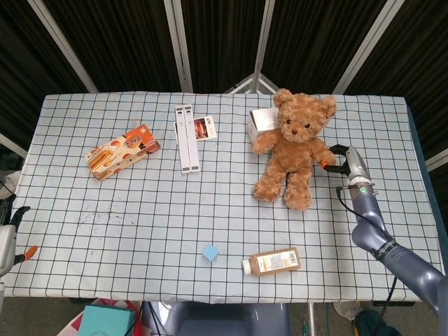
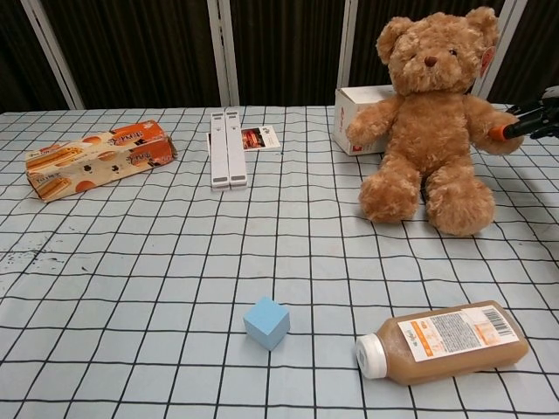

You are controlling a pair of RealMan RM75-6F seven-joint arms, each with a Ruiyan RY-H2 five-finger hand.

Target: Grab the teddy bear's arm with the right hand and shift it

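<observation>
The right hand pinches the outstretched arm of the teddy bear, reaching in from its right. That arm points straight at the fingers, and the bear sits upright on the worktop.

Both views bright, even overhead light on the checked tabletop; dark curtain backdrop stays near black. Shadows soft and short: small one under the teddy bear, faint one beside the blue cube. Slight sheen on the brown bottle. Focus sharp throughout, no motion blur. Chest view shows mild wide-angle stretch at the edges.
</observation>
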